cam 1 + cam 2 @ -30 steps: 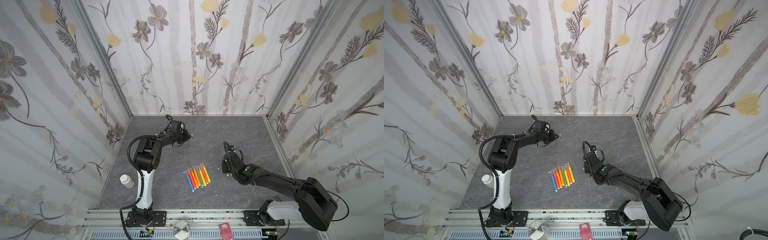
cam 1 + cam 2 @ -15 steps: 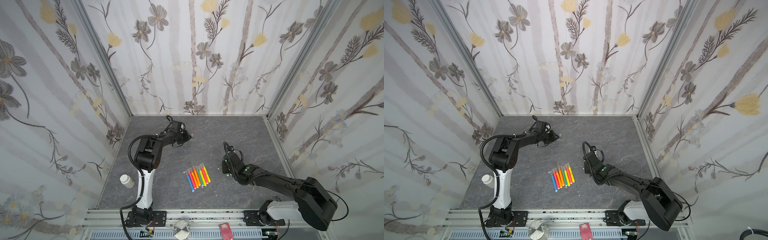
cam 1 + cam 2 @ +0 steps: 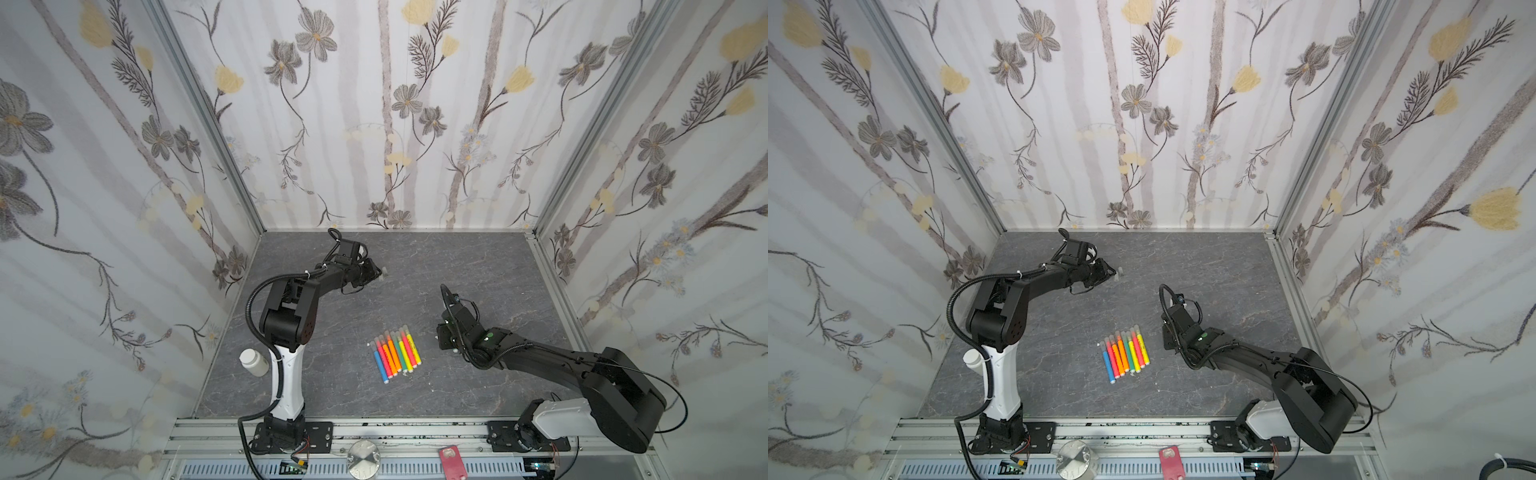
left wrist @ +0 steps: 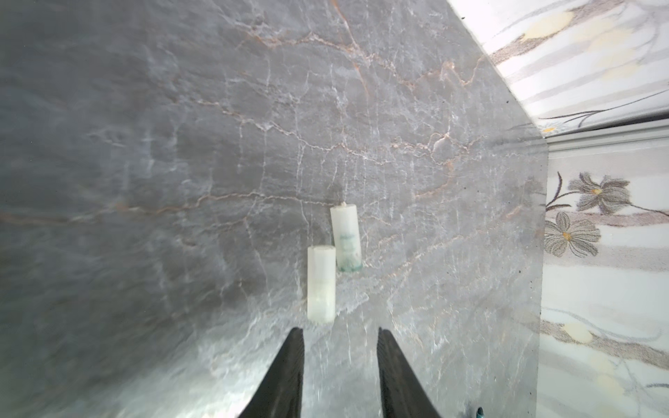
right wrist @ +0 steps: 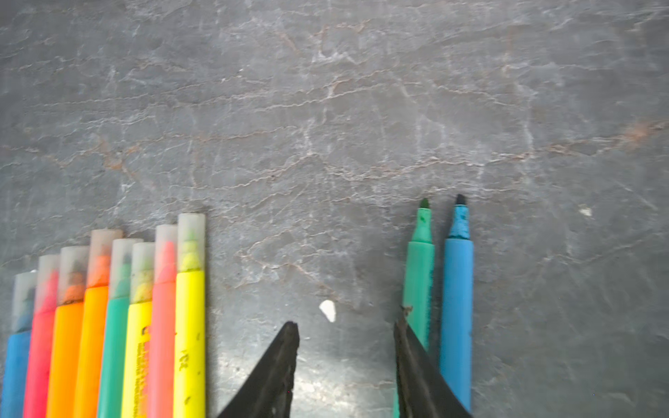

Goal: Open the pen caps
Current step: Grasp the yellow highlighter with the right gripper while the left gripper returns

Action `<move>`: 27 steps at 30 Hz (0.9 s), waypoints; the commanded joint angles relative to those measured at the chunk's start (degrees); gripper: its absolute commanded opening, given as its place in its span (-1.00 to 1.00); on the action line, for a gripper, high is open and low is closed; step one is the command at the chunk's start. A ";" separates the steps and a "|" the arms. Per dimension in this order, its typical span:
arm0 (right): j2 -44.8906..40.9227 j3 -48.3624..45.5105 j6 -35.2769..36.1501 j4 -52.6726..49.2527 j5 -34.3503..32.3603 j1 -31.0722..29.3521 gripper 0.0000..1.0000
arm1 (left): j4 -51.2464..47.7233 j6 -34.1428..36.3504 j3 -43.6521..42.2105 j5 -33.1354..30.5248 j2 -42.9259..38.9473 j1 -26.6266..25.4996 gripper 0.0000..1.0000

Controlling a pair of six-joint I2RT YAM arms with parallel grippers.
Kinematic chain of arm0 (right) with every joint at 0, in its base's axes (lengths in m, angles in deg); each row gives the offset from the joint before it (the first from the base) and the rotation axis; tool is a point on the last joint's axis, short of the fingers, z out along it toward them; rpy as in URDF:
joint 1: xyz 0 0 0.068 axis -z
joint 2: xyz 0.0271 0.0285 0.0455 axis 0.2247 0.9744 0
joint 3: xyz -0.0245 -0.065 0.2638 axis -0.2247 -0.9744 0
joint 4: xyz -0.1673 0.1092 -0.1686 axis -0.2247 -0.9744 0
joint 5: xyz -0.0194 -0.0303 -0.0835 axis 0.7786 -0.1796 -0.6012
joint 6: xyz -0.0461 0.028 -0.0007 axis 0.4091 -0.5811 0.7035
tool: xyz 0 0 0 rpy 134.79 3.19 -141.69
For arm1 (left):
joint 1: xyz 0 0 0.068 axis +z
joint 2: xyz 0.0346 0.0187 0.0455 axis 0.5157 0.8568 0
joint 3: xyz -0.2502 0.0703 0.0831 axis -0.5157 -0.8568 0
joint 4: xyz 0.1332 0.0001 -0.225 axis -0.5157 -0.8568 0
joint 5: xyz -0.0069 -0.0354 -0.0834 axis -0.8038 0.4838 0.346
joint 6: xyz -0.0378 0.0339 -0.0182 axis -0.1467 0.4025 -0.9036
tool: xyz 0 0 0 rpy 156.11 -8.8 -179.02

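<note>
**Two caps off, eight pens capped**

The left gripper [image 4: 338, 331] hangs low over the grey marbled table [image 4: 181, 144], toward the back edge and left of the middle. Its jaws stand apart with only bare surface between them. Just ahead of its fingertips lie two loose caps on their sides, staggered and just beside each other. The whitish cap [image 4: 321, 284] is nearer the gripper and the green-tinted cap [image 4: 345, 237] lies beyond it. In both top views the pair is only a pale fleck off the gripper's end.

The right gripper [image 5: 345, 322] sits low over the surface, right of the middle. Its jaws are also apart, with nothing between them but table and a small white speck [image 5: 327, 310]. By one finger [image 5: 416, 362] two uncapped pens lie parallel with their tips bare. The green pen [image 5: 418, 275] is partly hidden behind that finger, and whether they touch cannot be told. The blue pen [image 5: 457, 307] lies just beside the green one.

On the gripper's other side is the row of capped pens [image 5: 116, 325], barrels packed together. They run blue, pink, orange, orange, green, yellow, pink, yellow, and each wears a translucent cap [image 5: 191, 239]. In both top views this row [image 3: 395, 353] [image 3: 1125, 353] lies near the middle of the surface, slanted, with its caps toward the back edge.

A white bottle [image 3: 253, 361] stands by the left edge, beside the left arm's base.
</note>
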State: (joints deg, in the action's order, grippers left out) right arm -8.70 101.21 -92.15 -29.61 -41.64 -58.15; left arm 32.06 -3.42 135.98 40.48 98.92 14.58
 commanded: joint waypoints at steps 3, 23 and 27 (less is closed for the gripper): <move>4.36 3.39 0.62 0.47 1.54 -4.00 -0.12 | 1.47 0.35 -7.63 1.92 -9.60 1.59 -0.30; 15.14 10.41 0.58 -0.64 3.20 -8.00 -0.13 | 0.44 1.74 -27.67 1.15 -33.92 3.51 -0.22; 15.86 10.43 0.28 -0.60 2.95 -8.36 -0.14 | 1.08 1.46 -29.78 1.02 -34.98 3.51 -0.22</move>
State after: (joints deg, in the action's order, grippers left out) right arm 6.62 111.26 -91.75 -30.37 -38.73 -66.33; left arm 30.73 -1.56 107.02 41.74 64.80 18.03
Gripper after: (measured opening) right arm 0.433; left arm 0.392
